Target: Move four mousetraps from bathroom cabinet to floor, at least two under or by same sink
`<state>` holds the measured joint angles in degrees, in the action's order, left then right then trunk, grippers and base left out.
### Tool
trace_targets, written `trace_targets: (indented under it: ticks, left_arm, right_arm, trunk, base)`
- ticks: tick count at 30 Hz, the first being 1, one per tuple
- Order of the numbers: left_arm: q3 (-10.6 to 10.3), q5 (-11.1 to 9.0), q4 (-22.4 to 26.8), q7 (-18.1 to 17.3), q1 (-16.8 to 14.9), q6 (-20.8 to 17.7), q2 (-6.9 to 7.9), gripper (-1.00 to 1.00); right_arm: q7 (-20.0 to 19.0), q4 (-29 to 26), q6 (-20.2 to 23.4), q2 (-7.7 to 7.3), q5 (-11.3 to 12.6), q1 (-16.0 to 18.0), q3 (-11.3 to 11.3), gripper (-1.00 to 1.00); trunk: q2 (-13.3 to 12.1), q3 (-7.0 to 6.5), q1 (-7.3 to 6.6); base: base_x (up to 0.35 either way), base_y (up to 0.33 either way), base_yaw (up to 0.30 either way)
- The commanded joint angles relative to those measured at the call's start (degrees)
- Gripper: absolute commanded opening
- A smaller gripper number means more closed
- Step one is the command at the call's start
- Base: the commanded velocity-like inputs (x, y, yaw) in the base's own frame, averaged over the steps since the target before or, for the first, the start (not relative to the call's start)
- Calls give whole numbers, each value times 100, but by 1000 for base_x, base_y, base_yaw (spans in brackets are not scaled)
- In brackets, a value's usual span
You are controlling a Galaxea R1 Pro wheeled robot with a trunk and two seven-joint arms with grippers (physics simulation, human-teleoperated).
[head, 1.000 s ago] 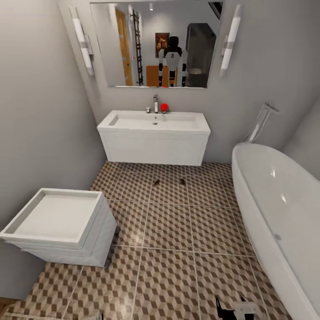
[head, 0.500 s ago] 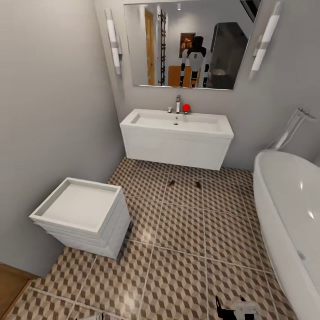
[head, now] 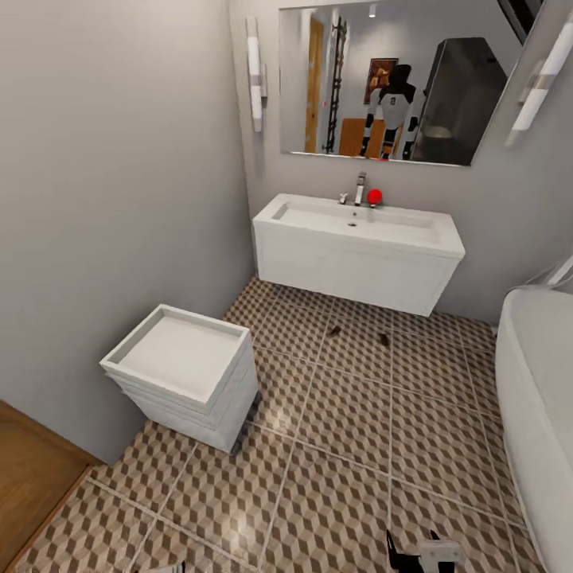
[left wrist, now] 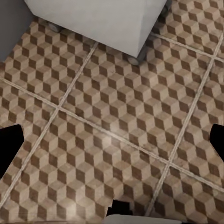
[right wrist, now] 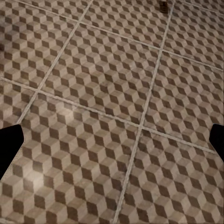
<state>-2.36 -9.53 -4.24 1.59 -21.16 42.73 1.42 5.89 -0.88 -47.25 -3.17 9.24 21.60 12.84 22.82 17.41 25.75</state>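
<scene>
Where cube-patterned tiles meet sink [head: 358, 231], two mousetraps [head: 335, 330].

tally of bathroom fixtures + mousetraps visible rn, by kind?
mousetraps: 2, and, on the bathroom floor in front of the sink
sink: 1
bathtub: 1
white box unit: 1
mirror: 1
wall lights: 2, and
Total: 8

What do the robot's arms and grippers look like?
The right gripper has black fingers on a pale grey block. The left gripper has black fingers too. In the mirror, the arms look white with black sections.
</scene>
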Motion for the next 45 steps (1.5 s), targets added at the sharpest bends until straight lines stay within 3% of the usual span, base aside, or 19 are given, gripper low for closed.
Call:
trace_targets:
  ticks: [1, 45]
  left_arm:
    - [-27, -14, -24, 17, -11, 33, -2, 100]
    - [-34, -7, -24, 8, -11, 31, -11, 100]
  right_arm:
    - [26, 0, -12, 0, 34, 2, 52, 100]
    - [26, 0, 181, 9, 34, 2, 52, 100]
  trunk:
    - [10, 9, 3]
    - [10, 9, 3]
  base:
    - [0, 0, 288]
    - [0, 0, 288]
